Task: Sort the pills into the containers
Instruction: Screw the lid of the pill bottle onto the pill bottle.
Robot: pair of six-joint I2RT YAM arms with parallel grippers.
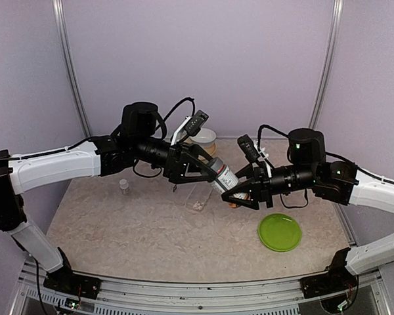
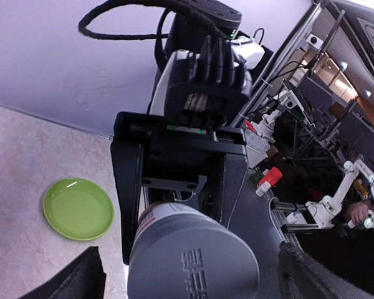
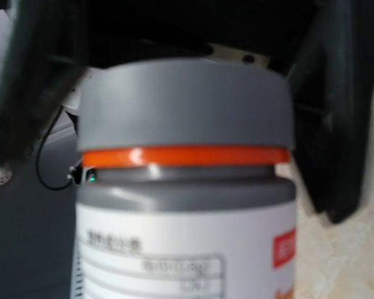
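Here, the left gripper (image 1: 209, 172) has its fingers (image 2: 75, 280) apart, one on each side of the grey cap (image 3: 187, 106) of a pill bottle (image 1: 223, 176), not touching it. The clear pill box (image 1: 197, 197) lies on the surface (image 1: 118, 230) far below them. The right gripper (image 1: 236, 195) is clamped on the bottle body.
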